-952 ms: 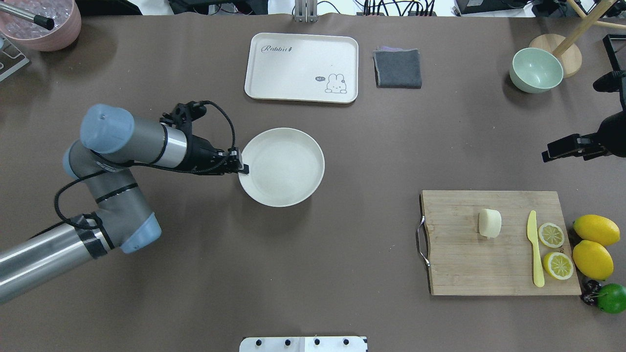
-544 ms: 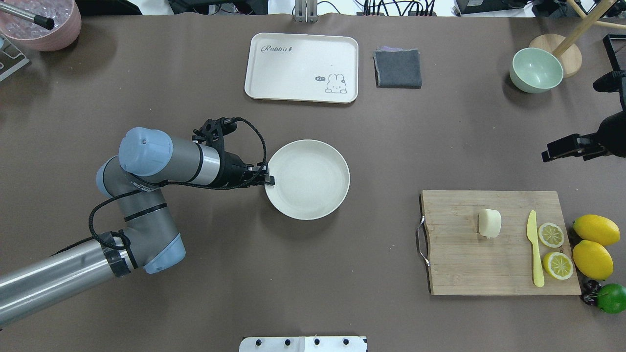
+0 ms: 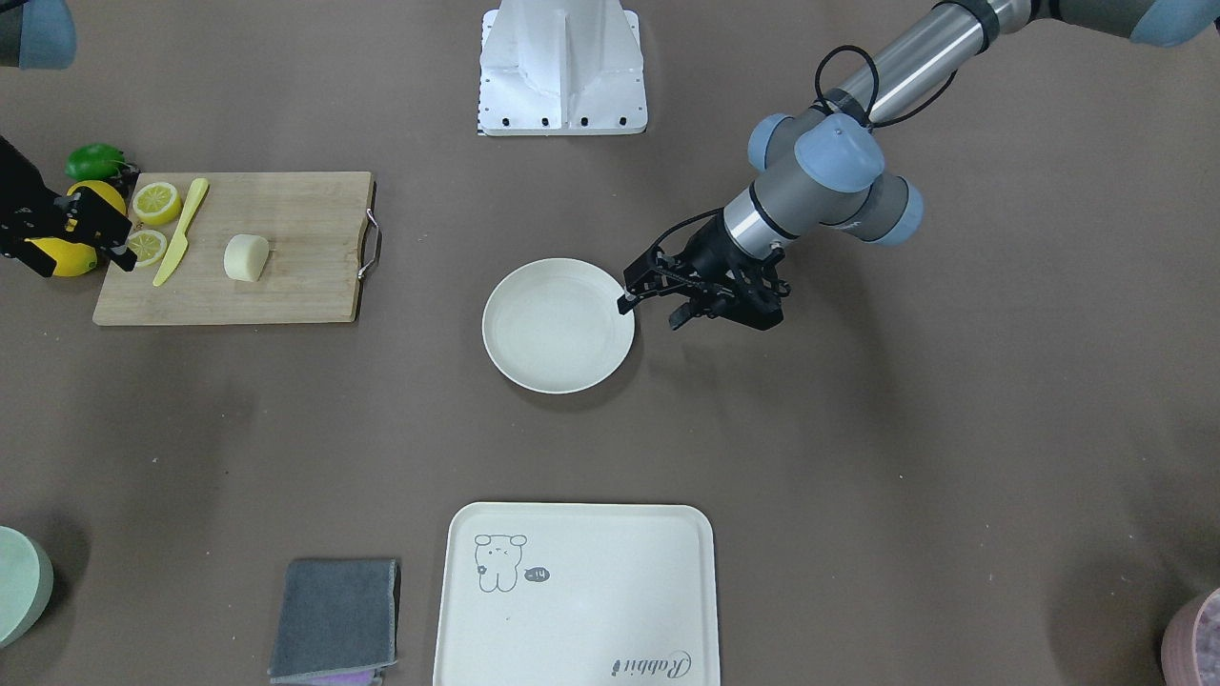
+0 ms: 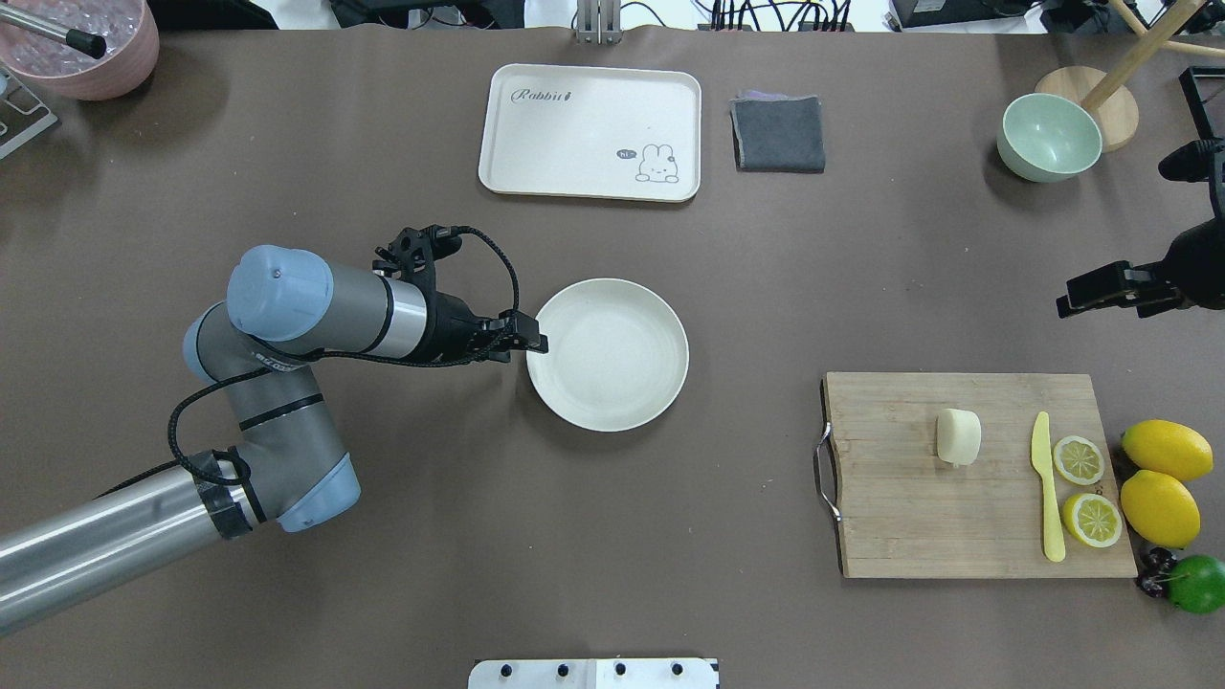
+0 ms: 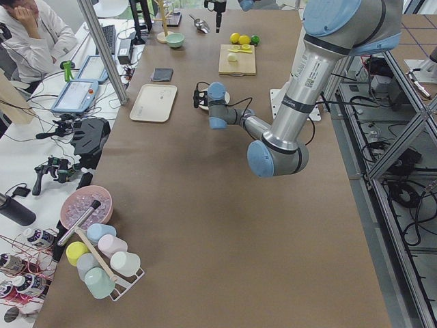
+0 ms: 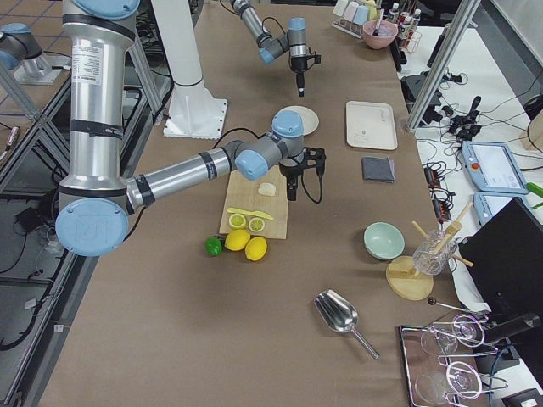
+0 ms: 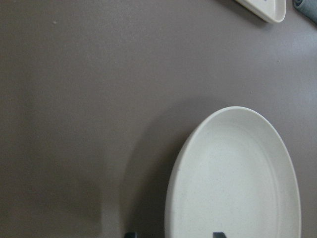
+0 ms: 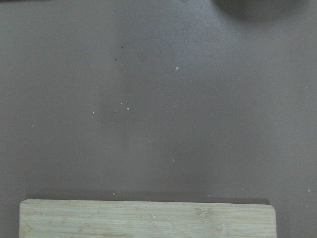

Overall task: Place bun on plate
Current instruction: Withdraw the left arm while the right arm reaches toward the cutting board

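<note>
The bun [image 4: 959, 436], a pale cream lump, lies on the wooden cutting board [image 4: 909, 517] at the right; it also shows in the front-facing view as the bun [image 3: 246, 257]. The off-white plate [image 4: 607, 354] sits bare near the table's middle. My left gripper [image 4: 532, 343] is at the plate's left rim, open. In the left wrist view its two fingertips stand apart on either side of the plate [image 7: 233, 183] rim. My right gripper [image 3: 122, 243] hovers by the lemons at the board's outer end, its fingers apart and holding nothing.
A yellow knife [image 4: 1048, 488], lemon slices [image 4: 1079, 459], whole lemons [image 4: 1163, 478] and a lime [image 4: 1196, 584] lie by the board. A cream rabbit-print tray [image 4: 590, 132], a grey cloth [image 4: 778, 134] and a green bowl [image 4: 1048, 137] line the far edge.
The left arm slid the plate to the right and a little toward the robot. In the last half second the plate barely moved. The bun and the right arm stayed put.
</note>
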Robot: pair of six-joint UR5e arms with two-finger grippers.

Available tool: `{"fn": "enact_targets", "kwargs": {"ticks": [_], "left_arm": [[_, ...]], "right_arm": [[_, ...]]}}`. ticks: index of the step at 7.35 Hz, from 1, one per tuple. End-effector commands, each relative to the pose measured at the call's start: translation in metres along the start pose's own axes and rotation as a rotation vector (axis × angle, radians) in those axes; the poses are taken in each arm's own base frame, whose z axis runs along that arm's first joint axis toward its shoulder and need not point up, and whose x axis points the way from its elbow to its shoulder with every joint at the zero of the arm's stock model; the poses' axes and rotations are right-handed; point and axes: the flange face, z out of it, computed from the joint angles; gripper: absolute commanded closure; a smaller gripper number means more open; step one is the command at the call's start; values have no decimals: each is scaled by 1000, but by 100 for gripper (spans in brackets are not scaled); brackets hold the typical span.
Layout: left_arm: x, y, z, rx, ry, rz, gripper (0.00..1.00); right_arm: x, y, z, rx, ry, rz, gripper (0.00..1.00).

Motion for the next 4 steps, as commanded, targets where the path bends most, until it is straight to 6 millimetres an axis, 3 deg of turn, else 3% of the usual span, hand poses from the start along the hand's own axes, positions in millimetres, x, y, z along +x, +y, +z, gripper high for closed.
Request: {"fn": "enact_targets", "kwargs": {"ticks": [1, 2, 3, 4], "left_arm": [[-21, -93, -106, -43, -44, -32, 2], [-57, -128, -162, -60, -87, 26, 2], [-72, -163, -217, -66, -125, 53, 2], [-96, -181, -241, -47, -181, 91, 3]], "right_arm": [[-38, 14, 20, -13, 4, 56, 0], [-62, 30, 32, -2, 20, 89, 0], [-77, 42, 42, 7, 32, 123, 0], [-87, 53, 56, 23, 60, 158, 1]]}}
